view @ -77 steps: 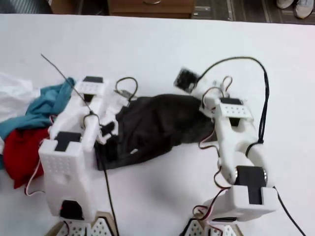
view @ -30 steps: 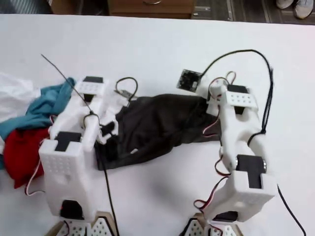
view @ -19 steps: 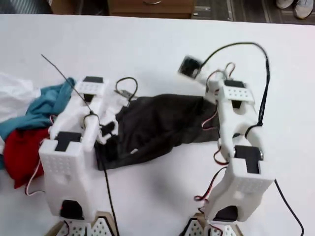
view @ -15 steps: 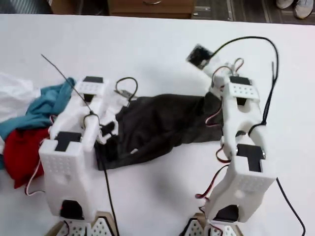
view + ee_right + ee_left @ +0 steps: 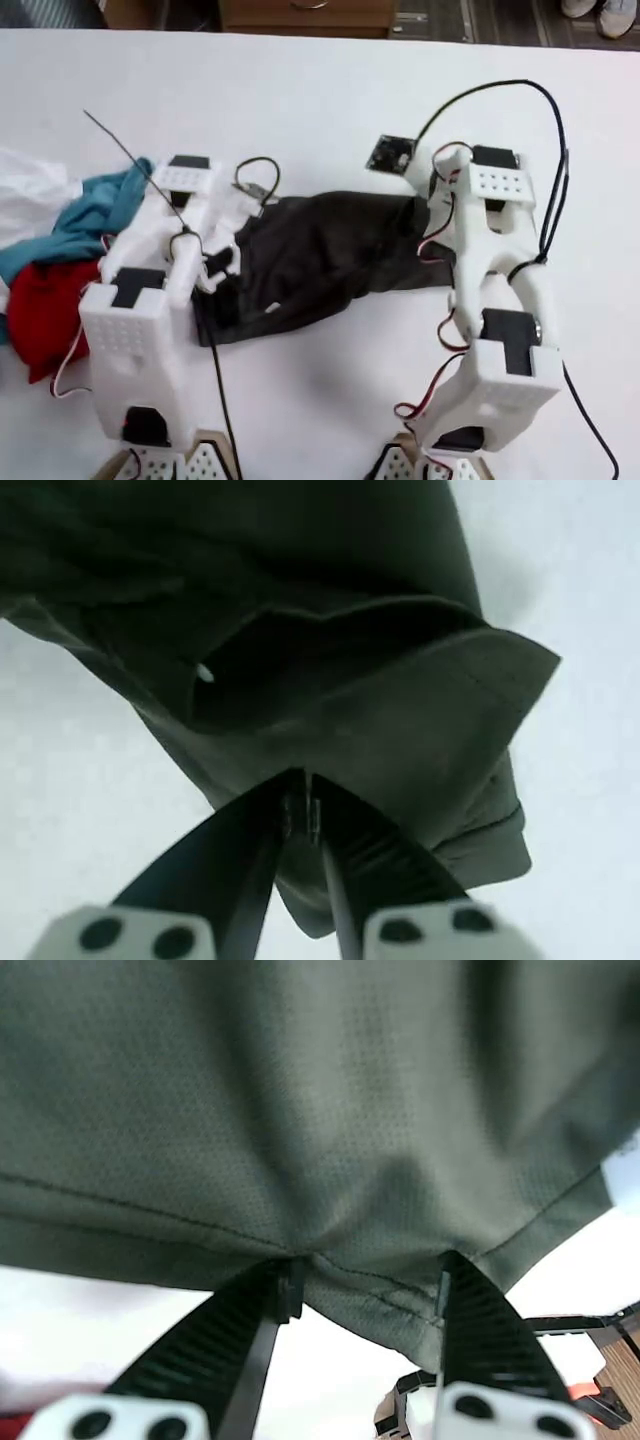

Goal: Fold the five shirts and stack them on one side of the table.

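A dark grey shirt [image 5: 320, 255] lies stretched across the middle of the white table [image 5: 300, 90]. My left gripper [image 5: 228, 250] sits at the shirt's left end. In the left wrist view its jaws stand apart, open [image 5: 365, 1280], with the hem of the shirt [image 5: 320, 1110] lying across the tips. My right gripper [image 5: 432, 205] is at the shirt's right end. The right wrist view has that gripper [image 5: 302, 815] shut, pinching a fold of the shirt [image 5: 350, 710] just above the table.
A heap of shirts lies at the left edge: teal [image 5: 100, 205], red [image 5: 40, 300] and white [image 5: 30, 180]. A small black board [image 5: 390, 155] on a cable is my right arm's wrist camera. Bare table stretches along the far side and to the right.
My right arm has swung right and farther back with the shirt's end, drawing the cloth straighter and flatter. The left arm has stayed still.
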